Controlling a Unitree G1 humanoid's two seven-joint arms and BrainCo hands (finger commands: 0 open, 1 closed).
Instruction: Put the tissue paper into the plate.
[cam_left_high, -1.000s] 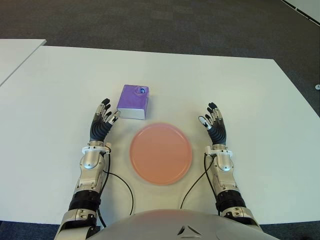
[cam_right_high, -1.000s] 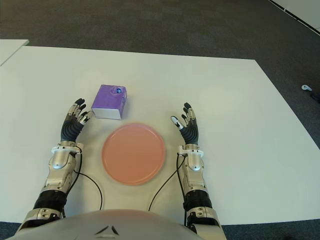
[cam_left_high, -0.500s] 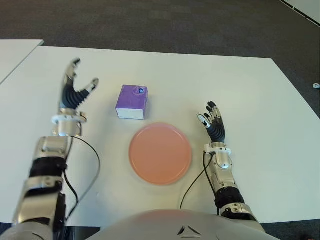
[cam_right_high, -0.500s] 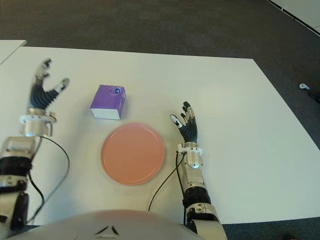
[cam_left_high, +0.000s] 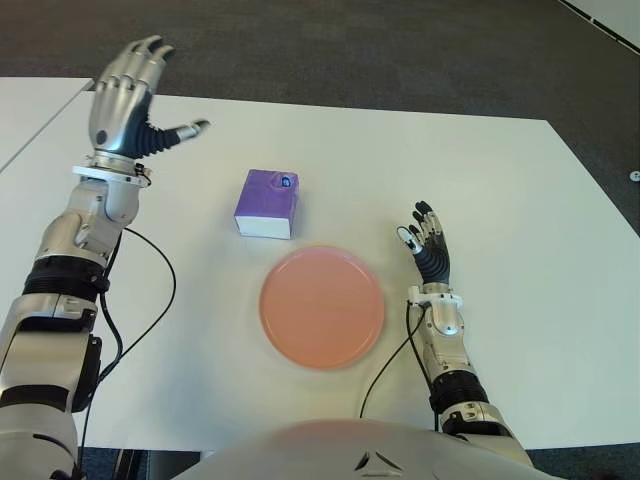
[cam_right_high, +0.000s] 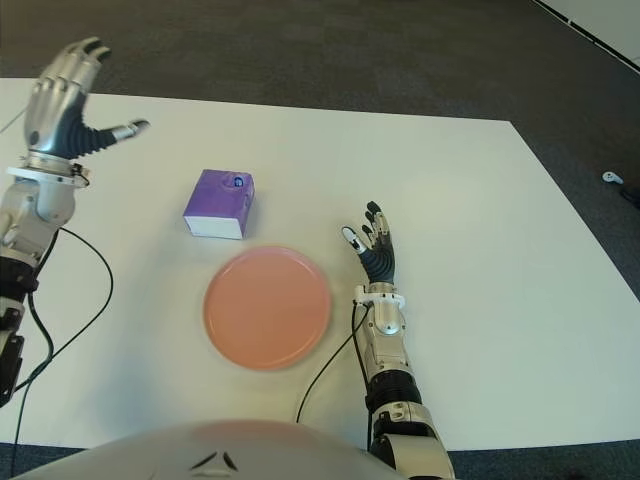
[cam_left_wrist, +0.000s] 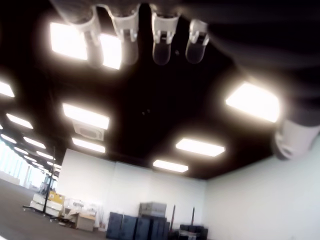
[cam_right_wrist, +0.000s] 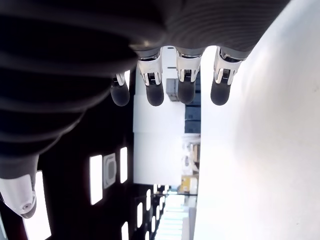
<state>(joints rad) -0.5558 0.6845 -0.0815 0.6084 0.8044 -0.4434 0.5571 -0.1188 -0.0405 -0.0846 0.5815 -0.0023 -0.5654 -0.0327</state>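
Tissue paper (cam_left_high: 267, 201) sits on the table (cam_left_high: 520, 200), just beyond the plate (cam_left_high: 321, 308), apart from it, long axis roughly fore-aft, dispensing hole facing up. I hold my left hand (cam_left_high: 125, 95) raised, fingers wide and empty, seemingly clearing for approach. My right hand (cam_left_high: 430, 250) shows beside the plate's right, fingers relaxed.

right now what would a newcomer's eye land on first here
Likely the purple tissue box on the white table, just beyond the salmon-pink plate at the near middle. Next, the left hand, raised high at the far left with fingers spread and holding nothing. The right hand shows open, right of the plate.
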